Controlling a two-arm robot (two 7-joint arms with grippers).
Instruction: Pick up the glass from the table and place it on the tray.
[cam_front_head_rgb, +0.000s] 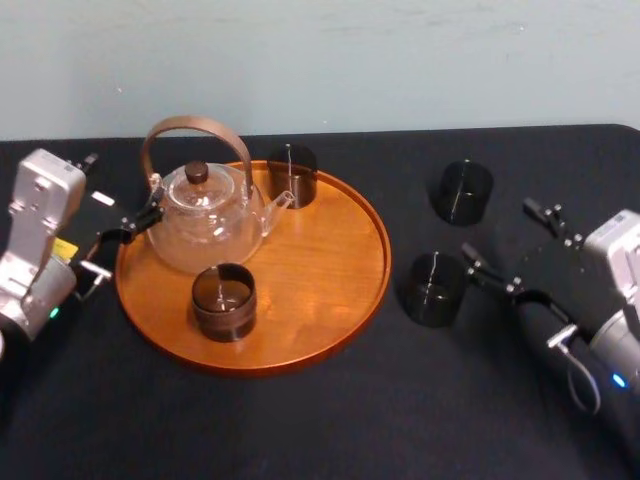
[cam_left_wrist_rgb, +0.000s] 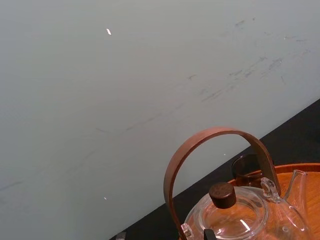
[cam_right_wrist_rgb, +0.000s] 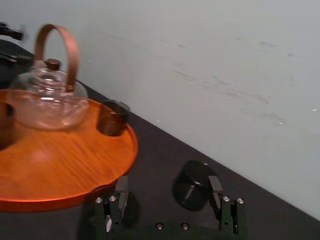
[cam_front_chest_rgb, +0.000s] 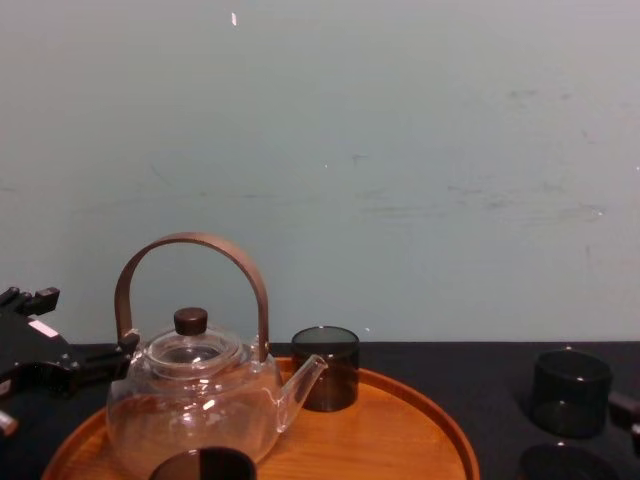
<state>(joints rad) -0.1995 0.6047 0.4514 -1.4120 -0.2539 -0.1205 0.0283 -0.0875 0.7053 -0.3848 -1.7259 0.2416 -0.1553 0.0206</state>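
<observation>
Left gripper (cam_front_head_rgb: 122, 243) sits at the left rim of the tray (cam_front_head_rgb: 330, 260), fingers spread open, holding nothing; one fingertip is right by the base of the teapot (cam_front_head_rgb: 205, 220) handle, contact can't be told. Yellow sticker (cam_front_head_rgb: 65, 248) on the left arm, print too small to read.

Tray is on the black counter (cam_front_head_rgb: 300, 430), left of centre. On it:
- clear glass teapot with brown hoop handle and dark knob lid, at the tray's back left; no liquid visible
- back glass (cam_front_head_rgb: 292, 172), dark, at the far rim just beside the spout
- front glass (cam_front_head_rgb: 224, 300), dark, near the front rim, looks empty

On the counter, right of the tray and off it:
- near glass (cam_front_head_rgb: 433, 288), dark, upright, just beside the tray rim
- far glass (cam_front_head_rgb: 461, 190), dark, upright, behind it

Right gripper (cam_front_head_rgb: 498, 228) hovers at the right, fingers wide open, nothing gripped. It sits just right of both counter glasses. In the right wrist view a dark glass lies ahead between its fingers (cam_right_wrist_rgb: 216, 187), untouched.
</observation>
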